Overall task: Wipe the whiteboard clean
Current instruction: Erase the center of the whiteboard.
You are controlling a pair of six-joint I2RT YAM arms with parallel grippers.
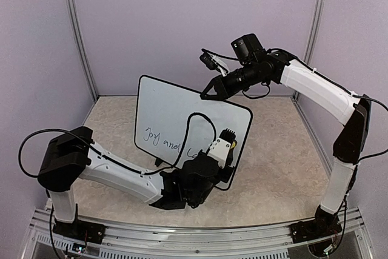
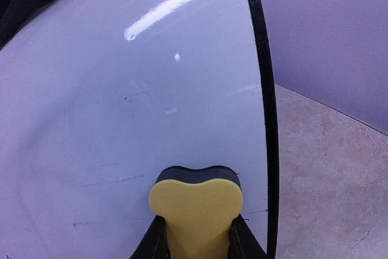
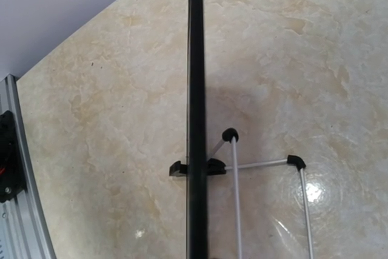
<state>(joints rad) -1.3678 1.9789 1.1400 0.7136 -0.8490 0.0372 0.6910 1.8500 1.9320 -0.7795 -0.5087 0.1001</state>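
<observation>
Pinching its top edge, your right claw (image 1: 210,91) steadies the whiteboard (image 1: 176,110) upright mid-way across the surface (image 1: 279,168) so your left claw (image 1: 225,142), clamped on the yellow eraser (image 2: 196,204), can press near its right edge.

A beige marbled tabletop (image 1: 279,174) is seen. It is enclosed behind and at both sides by lavender walls (image 1: 182,22). An aluminium rail (image 1: 200,238) is fixed along its near edge, and metal posts (image 1: 79,34) are set at its back corners.

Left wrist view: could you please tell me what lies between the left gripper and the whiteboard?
A yellow eraser, clamped in the left gripper, its dark pad toward the whiteboard, as the left wrist view shows.
</observation>
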